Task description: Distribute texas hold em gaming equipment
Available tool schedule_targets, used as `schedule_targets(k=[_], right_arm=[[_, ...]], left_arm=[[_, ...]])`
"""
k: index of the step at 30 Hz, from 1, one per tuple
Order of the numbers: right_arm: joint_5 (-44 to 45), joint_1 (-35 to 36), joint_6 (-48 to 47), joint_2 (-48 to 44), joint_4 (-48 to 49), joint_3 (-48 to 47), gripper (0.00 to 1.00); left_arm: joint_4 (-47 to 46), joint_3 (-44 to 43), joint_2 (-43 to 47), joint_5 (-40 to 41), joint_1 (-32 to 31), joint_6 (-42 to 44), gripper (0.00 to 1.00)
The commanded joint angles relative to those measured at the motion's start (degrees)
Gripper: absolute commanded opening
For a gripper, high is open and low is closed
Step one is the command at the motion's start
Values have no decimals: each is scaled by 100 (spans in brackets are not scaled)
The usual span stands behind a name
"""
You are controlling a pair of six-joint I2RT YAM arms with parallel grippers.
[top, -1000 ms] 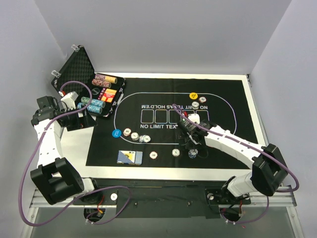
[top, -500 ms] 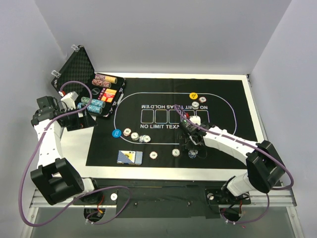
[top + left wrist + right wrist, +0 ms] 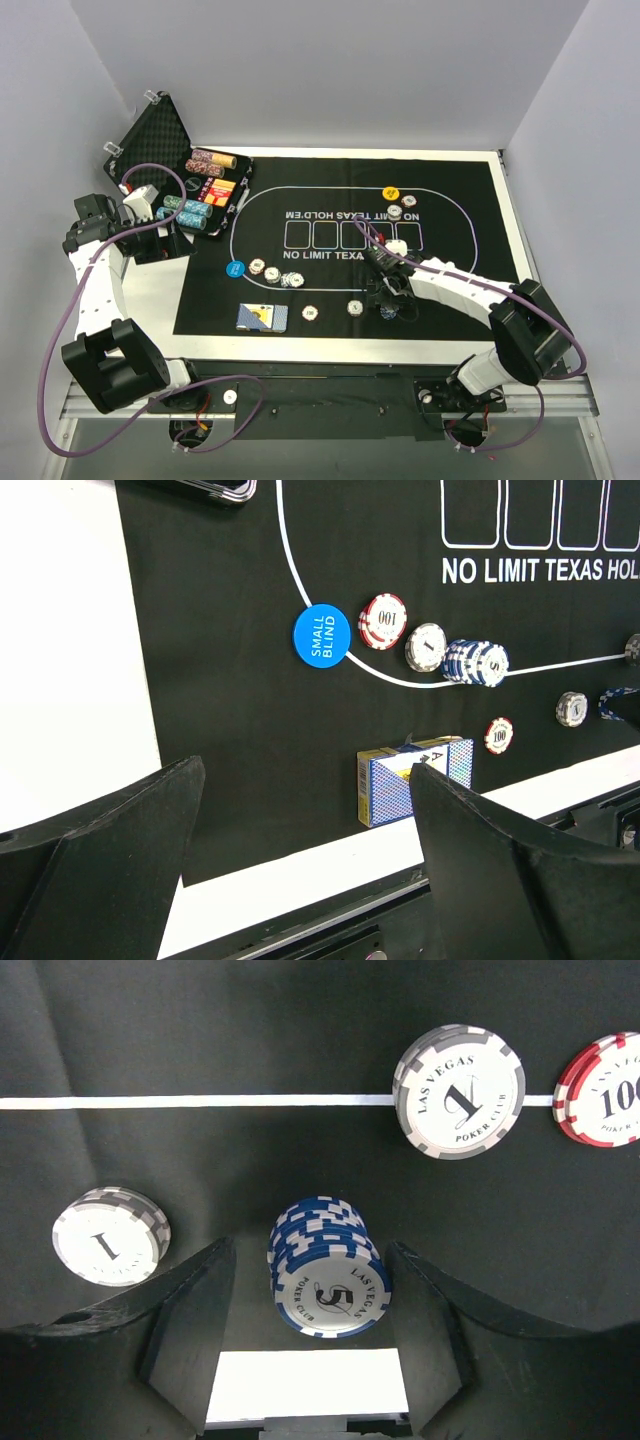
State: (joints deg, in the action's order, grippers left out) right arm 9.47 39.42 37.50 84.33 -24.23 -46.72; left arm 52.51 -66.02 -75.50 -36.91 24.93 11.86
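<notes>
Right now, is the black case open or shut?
Open. The case has its lid tipped back, and rolls of chips show inside.

Shut in by plain pale grey walls [image 3: 330, 70] far beyond, left and right of the right end effector [image 3: 390, 298], under soft even light. Below it a white desk [image 3: 150, 290], bare in strips to its left and near side; nearer still, a silver metal rail [image 3: 90, 408].

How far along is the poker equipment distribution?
Done: the small blind button, card deck and several chips lie on the mat. In hand: the right gripper, jaws open, straddles a blue chip stack. To do: chip rolls sit in the case; the left gripper is open.
</notes>
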Motion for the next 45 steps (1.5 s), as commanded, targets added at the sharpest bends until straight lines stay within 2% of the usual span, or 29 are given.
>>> schedule_targets(k=[1,8,20,26,31,35,39,45], right_arm=[[11,-75,74,-5,-64,128,54],[-16,-101,74,-57,-56,172,47],[-16,-145,126,-427,-205,172,40],[-86,-189,126,-471,-214,163,34],[-305,-434,74,-550,-223,67,32],[-481,-891,-110,-515,-371,-520,30],[-587,-1568,-295,-85,-477,-1284,29],[-640,-2455,-419,1328,-469,-2664,27]], left_arm=[[-13,-130,80,-80,47,115,95],[-13,-131,53,-62,47,115,95],[-39,-78,36,-62,47,115,95],[-57,-43,71,-62,47,106,95],[-66,-51,80,-54,47,115,95],[-57,-51,71,-62,47,106,95],[-101,-34,54,-54,47,89,95],[-109,-51,1,-71,47,89,95]])
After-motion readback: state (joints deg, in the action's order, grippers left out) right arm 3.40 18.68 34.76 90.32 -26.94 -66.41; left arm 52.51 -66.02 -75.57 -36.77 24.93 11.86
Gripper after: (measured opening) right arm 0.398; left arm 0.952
